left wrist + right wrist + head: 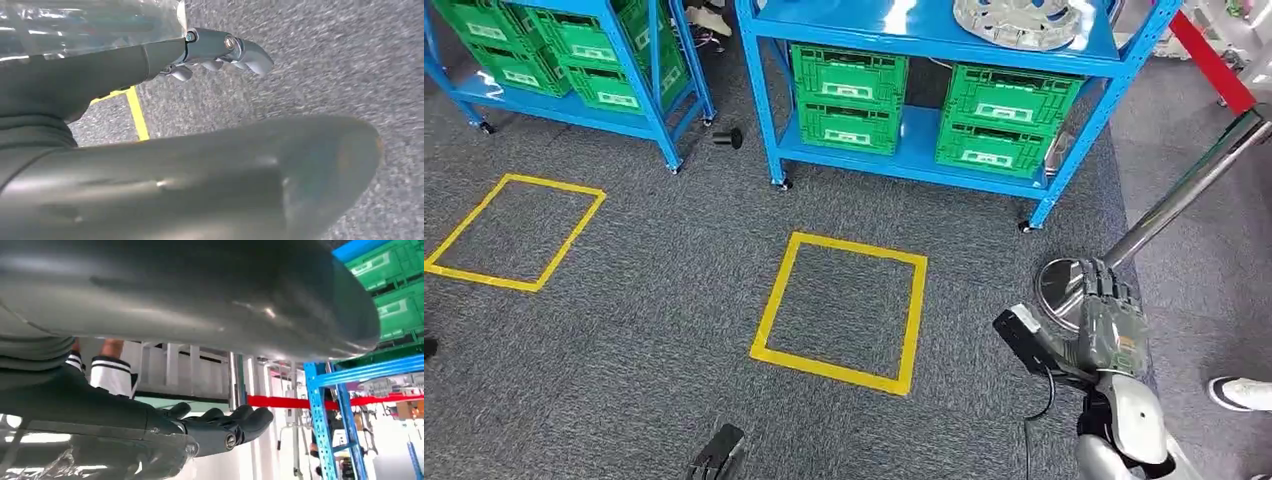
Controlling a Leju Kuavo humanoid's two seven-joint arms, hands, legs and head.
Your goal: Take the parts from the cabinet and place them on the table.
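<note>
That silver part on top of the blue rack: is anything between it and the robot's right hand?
A metal barrier post stands in between. Its round base and open carpet separate the right hand from the blue rack holding the silver part.

The head camera looks down from high up at the grey carpet [674, 290], with the blue shelves [944, 50] far ahead. The left wrist camera sits close behind the left hand [220, 50] and looks at the carpet and some yellow tape [136, 112]. The right wrist camera sits close behind the right hand [220, 427] and looks sideways. It shares the blue shelves and green crates [395, 305] with the head view.
</note>
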